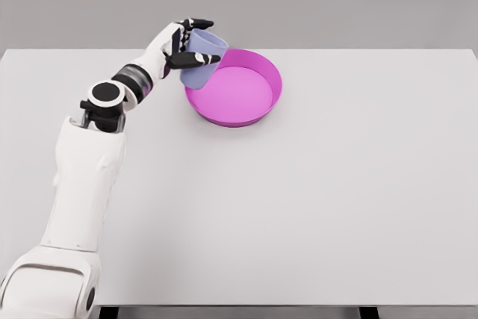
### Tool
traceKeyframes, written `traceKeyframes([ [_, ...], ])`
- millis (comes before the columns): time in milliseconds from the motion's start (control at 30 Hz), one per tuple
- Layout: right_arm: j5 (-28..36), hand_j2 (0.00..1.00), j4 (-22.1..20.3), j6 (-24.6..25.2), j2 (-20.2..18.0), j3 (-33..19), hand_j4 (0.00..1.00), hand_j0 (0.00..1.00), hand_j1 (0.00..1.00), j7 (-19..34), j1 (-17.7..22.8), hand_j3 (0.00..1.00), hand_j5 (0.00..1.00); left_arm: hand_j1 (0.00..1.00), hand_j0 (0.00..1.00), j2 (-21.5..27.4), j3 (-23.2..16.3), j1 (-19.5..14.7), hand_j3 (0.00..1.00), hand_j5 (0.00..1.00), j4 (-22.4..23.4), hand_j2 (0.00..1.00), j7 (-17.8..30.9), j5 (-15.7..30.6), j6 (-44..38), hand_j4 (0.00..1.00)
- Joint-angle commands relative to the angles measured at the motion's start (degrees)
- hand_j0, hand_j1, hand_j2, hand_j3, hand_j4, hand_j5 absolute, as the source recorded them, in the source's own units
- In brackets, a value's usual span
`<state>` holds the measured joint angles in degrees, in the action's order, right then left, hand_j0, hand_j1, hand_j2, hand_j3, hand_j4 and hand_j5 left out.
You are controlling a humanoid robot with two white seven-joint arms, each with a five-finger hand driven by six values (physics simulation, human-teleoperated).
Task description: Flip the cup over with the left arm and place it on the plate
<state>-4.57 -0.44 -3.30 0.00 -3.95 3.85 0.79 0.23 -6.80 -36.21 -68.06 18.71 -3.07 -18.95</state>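
Observation:
A pale lavender cup (203, 65) hangs in the air at the far left rim of the magenta plate (258, 110), mouth up and slightly tilted. My left hand (190, 41) is shut on the cup, its dark fingers wrapped around the upper wall from the left side. The cup's base overlaps the plate's left rim in the picture; I cannot tell whether it touches. The plate is a shallow round dish lying on the white table with nothing inside. My left arm reaches up from the lower left corner. No right arm shows.
The white table (336, 207) spans the whole view, with its front edge near the bottom and its far edge just behind the plate. Nothing else stands on it.

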Motion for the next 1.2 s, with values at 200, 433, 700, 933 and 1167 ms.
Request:
traceKeyframes([
  [200,0.0,1.0,0.0,0.04,0.0,0.0,1.0,1.0,1.0,0.02,0.0,1.0,1.0,0.68,0.68,-0.23,0.12,0.0,0.68,0.68,3.02,0.68,0.01,0.25,7.08,0.68],
  [433,0.0,1.0,0.0,-0.04,0.0,0.0,1.0,1.0,1.0,0.02,0.0,1.0,1.0,0.68,0.68,-0.23,0.12,-0.09,0.68,0.68,7.42,0.68,0.01,1.39,9.81,0.68],
  [700,0.0,1.0,0.0,0.04,0.0,0.0,1.0,1.0,1.0,0.02,0.0,1.0,1.0,0.68,0.68,-0.23,-1.81,-0.18,0.68,0.68,9.26,0.68,0.45,6.32,14.64,0.68],
  [933,0.0,1.0,0.0,-0.04,0.0,0.0,1.0,1.0,1.0,0.02,0.0,1.0,1.0,0.69,0.69,-0.23,-6.91,-0.09,0.69,0.69,9.44,0.69,0.8,6.23,18.42,0.69],
  [1167,0.0,1.0,0.0,0.05,0.0,0.0,1.0,1.0,1.0,0.02,0.0,1.0,1.0,0.7,0.7,-0.23,-7.97,-0.09,0.7,0.7,10.67,0.7,0.71,8.16,24.04,0.7],
])
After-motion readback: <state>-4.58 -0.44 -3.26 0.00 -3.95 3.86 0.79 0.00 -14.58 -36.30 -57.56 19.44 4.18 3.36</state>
